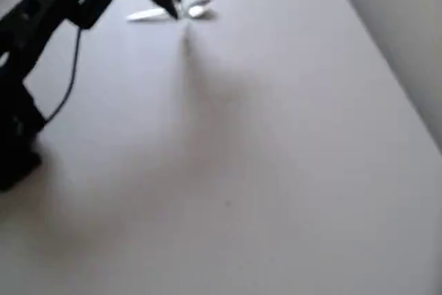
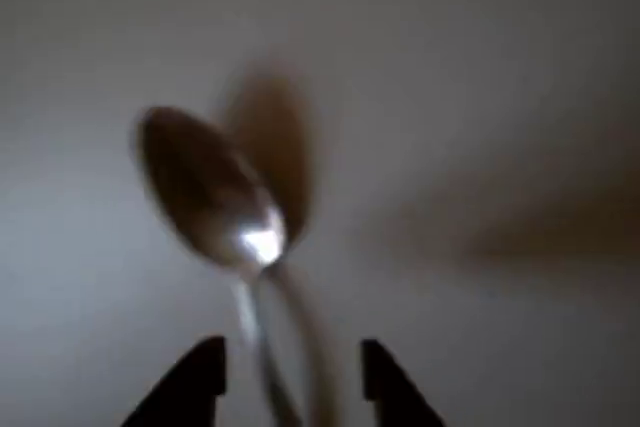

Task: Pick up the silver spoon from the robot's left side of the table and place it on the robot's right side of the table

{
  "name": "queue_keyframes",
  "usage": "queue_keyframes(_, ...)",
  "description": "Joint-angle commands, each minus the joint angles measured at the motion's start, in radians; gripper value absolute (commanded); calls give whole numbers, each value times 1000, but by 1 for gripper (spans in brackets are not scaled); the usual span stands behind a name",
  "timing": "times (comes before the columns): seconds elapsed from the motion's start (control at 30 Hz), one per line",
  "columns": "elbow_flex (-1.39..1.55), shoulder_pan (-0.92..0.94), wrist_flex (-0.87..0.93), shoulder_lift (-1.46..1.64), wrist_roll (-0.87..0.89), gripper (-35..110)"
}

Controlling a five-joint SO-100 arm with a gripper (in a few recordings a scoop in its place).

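The silver spoon (image 1: 197, 10) is at the top of the white table (image 1: 276, 170) in the overhead view, handle pointing left and bowl to the right. My black gripper (image 1: 169, 1) hangs right over its middle. In the wrist view the spoon's bowl (image 2: 210, 197) is ahead of me and its thin handle runs down between my two fingertips (image 2: 205, 377). They stand well apart with a gap on both sides of the handle, so the gripper (image 2: 292, 367) is open. A brown shadow lies beside the bowl. I cannot tell whether the spoon touches the table.
The black arm (image 1: 41, 25) and its base (image 1: 17, 136) fill the left edge of the overhead view, with a cable (image 1: 69, 81) hanging down. The table's right edge (image 1: 387, 53) runs diagonally, with lighter ground beyond it.
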Motion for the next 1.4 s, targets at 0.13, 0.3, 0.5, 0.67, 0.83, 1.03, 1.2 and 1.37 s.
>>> queue_keyframes(0.13,9,-60,9,118,31,17)
queue_keyframes(0.3,-2,-97,5,44,38,17)
queue_keyframes(0.5,-48,-104,2,-46,38,17)
queue_keyframes(0.67,-127,-84,2,-135,34,14)
queue_keyframes(0.83,-144,-69,0,-158,23,4)
queue_keyframes(1.03,-149,-57,0,-130,23,-2)
queue_keyframes(1.2,-149,-52,6,-95,28,-2)
queue_keyframes(1.37,-137,-48,12,-28,37,-2)
